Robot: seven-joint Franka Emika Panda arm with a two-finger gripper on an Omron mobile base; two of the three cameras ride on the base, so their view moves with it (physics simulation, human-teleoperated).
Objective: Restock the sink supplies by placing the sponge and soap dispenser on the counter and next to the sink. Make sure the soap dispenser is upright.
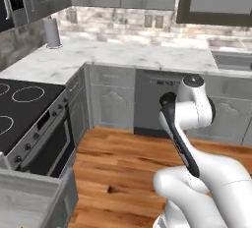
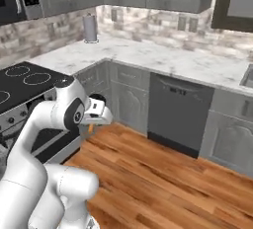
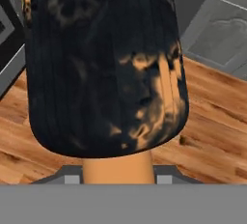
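Black and mottled with orange, the soap dispenser (image 3: 103,63) looms right before my hand camera, its orange-brown pump neck (image 3: 117,169) caught between my jaws, which are closed on it. I hold it in the air above the wooden floor (image 2: 163,173), beside the stove (image 2: 24,82). Both are well apart from the marble desk (image 1: 128,55) and the sink (image 1: 234,60) at its far right.

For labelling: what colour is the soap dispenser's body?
Black with orange mottling, the soap dispenser shows clearest in the hand view.
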